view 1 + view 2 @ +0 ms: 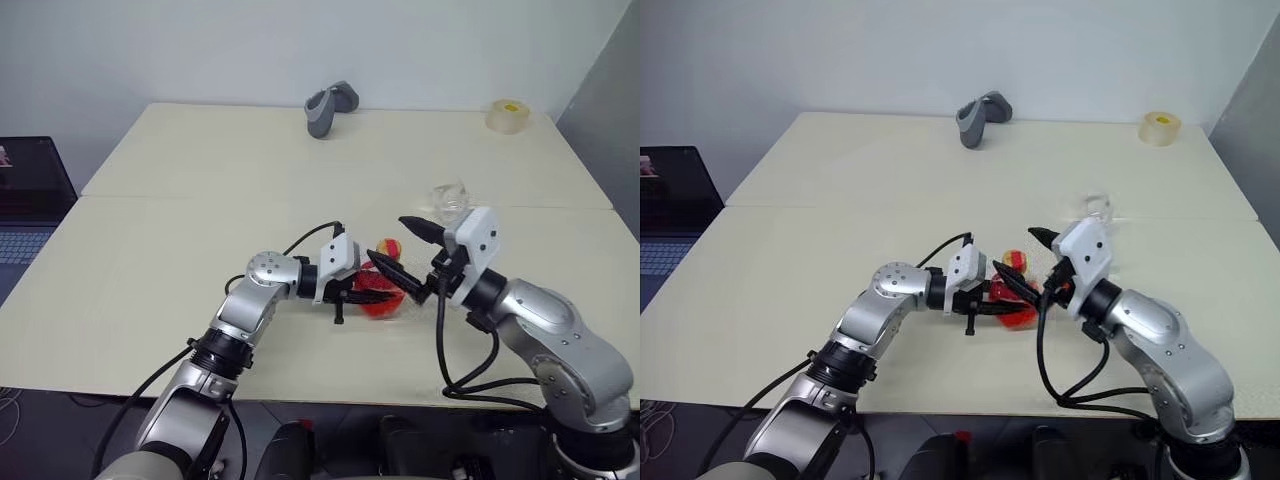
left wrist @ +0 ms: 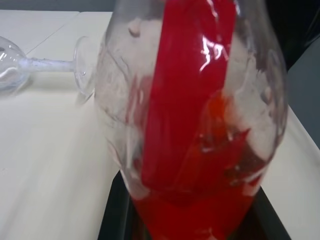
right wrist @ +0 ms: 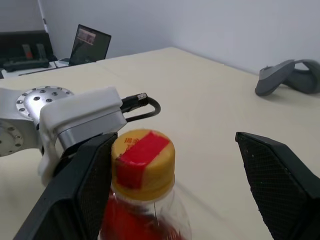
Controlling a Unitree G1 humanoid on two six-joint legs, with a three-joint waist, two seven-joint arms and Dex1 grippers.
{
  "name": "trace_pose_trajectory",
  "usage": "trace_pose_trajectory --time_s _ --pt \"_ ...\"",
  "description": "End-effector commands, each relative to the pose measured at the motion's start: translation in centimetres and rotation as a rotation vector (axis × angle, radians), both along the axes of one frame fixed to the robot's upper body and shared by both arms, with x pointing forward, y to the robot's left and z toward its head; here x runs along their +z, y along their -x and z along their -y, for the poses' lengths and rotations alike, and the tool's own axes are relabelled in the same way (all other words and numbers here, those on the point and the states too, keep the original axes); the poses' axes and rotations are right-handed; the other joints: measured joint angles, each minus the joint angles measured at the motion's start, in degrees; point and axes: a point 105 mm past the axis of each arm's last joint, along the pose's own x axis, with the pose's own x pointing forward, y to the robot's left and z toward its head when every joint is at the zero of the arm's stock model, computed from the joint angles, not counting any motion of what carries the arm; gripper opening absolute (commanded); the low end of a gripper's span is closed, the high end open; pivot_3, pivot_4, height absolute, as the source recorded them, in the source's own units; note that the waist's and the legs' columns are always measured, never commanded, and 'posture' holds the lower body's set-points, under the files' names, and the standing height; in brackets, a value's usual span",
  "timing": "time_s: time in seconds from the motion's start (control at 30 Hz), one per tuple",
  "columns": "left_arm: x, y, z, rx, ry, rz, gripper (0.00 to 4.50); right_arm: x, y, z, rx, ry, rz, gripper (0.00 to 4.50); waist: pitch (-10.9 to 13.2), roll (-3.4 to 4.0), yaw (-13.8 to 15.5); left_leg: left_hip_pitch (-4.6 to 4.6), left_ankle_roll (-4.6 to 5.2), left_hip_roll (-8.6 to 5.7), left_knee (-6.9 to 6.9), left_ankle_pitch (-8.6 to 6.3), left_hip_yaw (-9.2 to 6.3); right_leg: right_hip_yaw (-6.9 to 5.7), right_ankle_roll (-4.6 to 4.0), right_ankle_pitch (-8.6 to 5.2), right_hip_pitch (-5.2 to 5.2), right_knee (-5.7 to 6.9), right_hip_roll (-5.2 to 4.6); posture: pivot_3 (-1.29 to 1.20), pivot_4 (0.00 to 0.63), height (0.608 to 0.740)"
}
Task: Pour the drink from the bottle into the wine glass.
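Note:
My left gripper is shut on the round body of the small clear bottle, holding it just above the table's near middle. The red drink fills the lower part of the bottle. Its yellow-and-red cap sits between the spread black fingers of my open right gripper, close beside one finger. The clear wine glass is on the table just beyond my right gripper, and its stem and foot also appear behind the bottle in the left wrist view.
A grey curved object lies at the far middle of the cream table. A tape roll sits at the far right corner. An open laptop stands off the table's left side.

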Motion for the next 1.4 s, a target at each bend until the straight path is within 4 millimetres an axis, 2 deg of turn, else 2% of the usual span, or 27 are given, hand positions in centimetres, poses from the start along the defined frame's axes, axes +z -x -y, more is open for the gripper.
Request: trace_pose_trajectory --time_s 0.03,0.2,0.4,0.67,0.9,1.17,1.3,1.4 --pt "1.3 0.1 -0.2 -0.009 0.029 0.06 0.79 1.8 1.0 2.1 -0.041 -0.045 0.031 3.99 0.0 0.0 0.0 0.0 0.0 -0.01 -0.01 0.0 0.0 0.01 0.0 0.0 0.0 0.0 0.0 0.0 0.15 0.74" --pt "1.3 0.0 -0.3 -0.003 0.029 0.059 0.79 0.9 1.9 2.1 -0.006 0.021 -0.01 3.99 0.0 0.0 0.0 0.03 0.01 0.02 -0.02 0.0 0.0 0.0 0.0 0.0 0.02 0.02 0.03 0.0 0.15 0.74" --pt "1.3 -0.1 -0.3 -0.003 0.028 0.061 0.79 1.3 2.6 -0.4 0.087 0.05 0.029 3.99 0.0 0.0 -0.1 0.04 0.01 0.03 -0.03 0.0 0.0 0.0 0.0 0.0 0.01 0.02 0.07 0.0 0.15 0.74" --pt "1.4 -0.1 0.0 -0.006 0.031 0.064 0.79 1.6 -0.3 -1.7 -0.004 0.075 0.144 3.99 0.0 0.0 0.0 0.02 0.0 0.01 -0.02 0.0 -0.01 0.0 0.0 -0.01 0.01 0.0 0.07 0.0 0.15 0.74" --pt "1.3 -0.1 -0.1 0.002 0.028 0.065 0.79 1.7 -1.2 -0.5 -0.073 0.038 0.147 3.99 0.0 0.0 0.0 0.01 -0.01 0.01 -0.01 0.01 -0.01 0.0 0.0 -0.01 0.01 0.0 0.04 0.0 0.15 0.74" --pt "1.2 -0.2 -0.3 0.006 0.024 0.064 0.78 0.3 0.5 2.5 -0.068 0.053 0.06 3.99 0.0 0.0 0.1 0.01 0.0 -0.01 0.01 0.0 0.01 0.01 0.0 -0.01 0.02 0.01 0.03 0.0 0.15 0.74" --pt "1.2 -0.3 -0.3 0.005 0.022 0.066 0.77 -0.2 1.2 3.0 -0.03 0.091 0.025 3.99 0.0 0.0 0.0 0.02 0.0 0.0 0.0 0.0 0.01 0.0 0.0 -0.01 0.02 0.01 0.04 0.0 0.15 0.74" --pt "1.2 -0.4 -0.3 0.004 0.021 0.067 0.77 -0.2 1.8 2.4 0.018 0.103 0.013 3.99 0.0 0.0 0.0 0.04 0.01 0.03 -0.02 0.0 0.01 0.01 0.0 -0.01 0.02 0.02 0.06 0.0 0.15 0.74"
